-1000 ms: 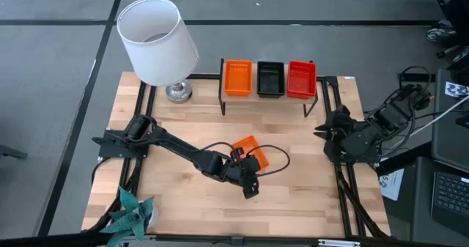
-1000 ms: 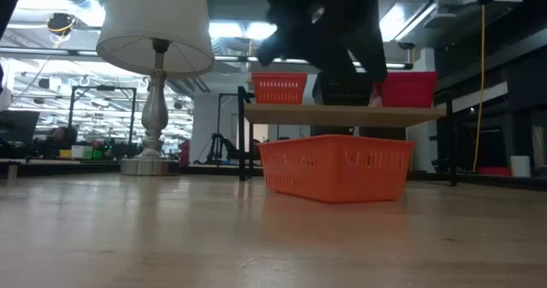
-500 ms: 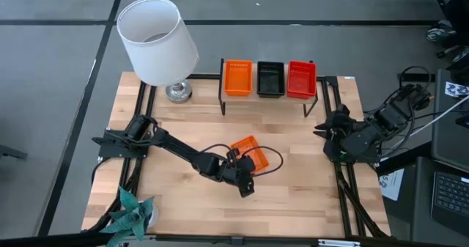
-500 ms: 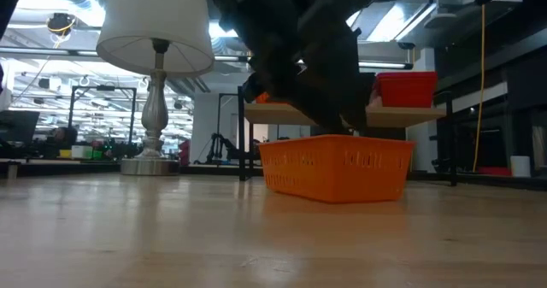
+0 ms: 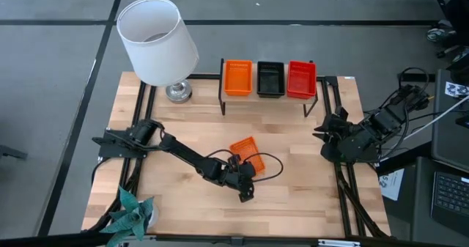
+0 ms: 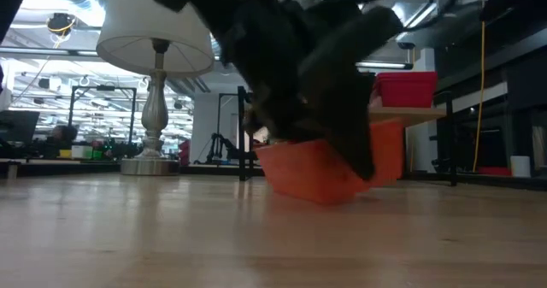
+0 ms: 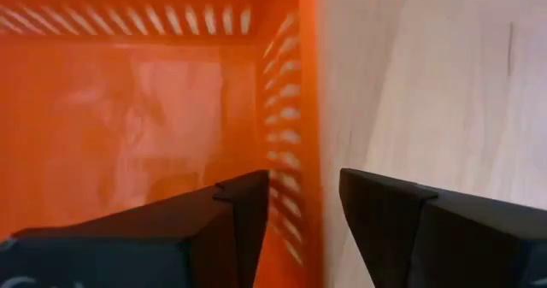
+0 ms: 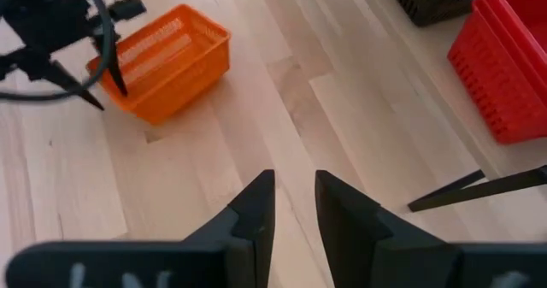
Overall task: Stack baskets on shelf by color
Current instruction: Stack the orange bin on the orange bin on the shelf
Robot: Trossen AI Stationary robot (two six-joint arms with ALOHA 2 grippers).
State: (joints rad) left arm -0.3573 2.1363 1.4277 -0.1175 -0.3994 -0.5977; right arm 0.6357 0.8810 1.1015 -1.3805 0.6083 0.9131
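Hardly any readable writing; left claw (image 7: pixel 299 211) spread astride orange basket (image 7: pixel 128 91) wall, right claw (image 8: pixel 295 207) narrowly parted, empty.

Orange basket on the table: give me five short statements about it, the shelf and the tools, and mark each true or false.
1. The left tool straddles a wall of the loose orange basket. True.
2. The shelf holds three baskets. True.
3. On the shelf, the black basket sits at one end. False: it is between orange and red.
4. The right tool holds a red basket. False: it is empty, at the table's right edge.
5. The lamp lies tipped over. False: it stands upright.
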